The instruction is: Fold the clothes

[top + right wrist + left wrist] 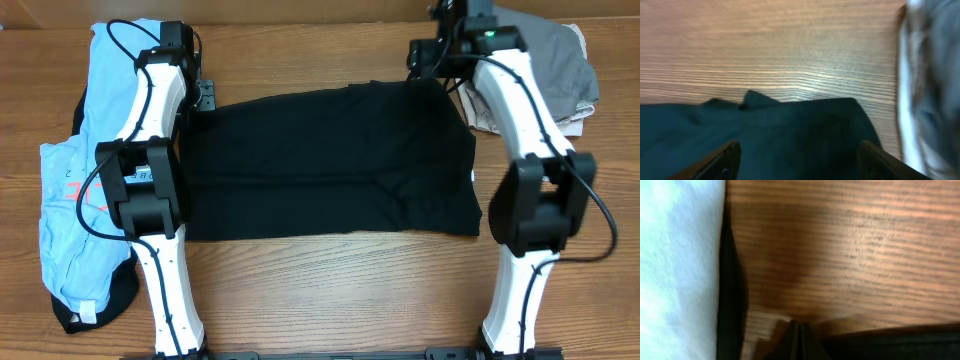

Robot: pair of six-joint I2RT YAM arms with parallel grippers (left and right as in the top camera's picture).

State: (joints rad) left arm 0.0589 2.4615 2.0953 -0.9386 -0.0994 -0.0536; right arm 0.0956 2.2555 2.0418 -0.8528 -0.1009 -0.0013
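The black T-shirt [330, 165] was spread on the desk [330, 295], long axis 9 to 3 o'clock, its 11 o'clock corner met by the pinched-shut left hand [797, 339], its 1 o'clock corner straddled by the wide right hand [799, 150].

Brown wooden table [330, 290] — grain running from 9 to 3 o'clock, a pale sheen of light on the wood in wrist views
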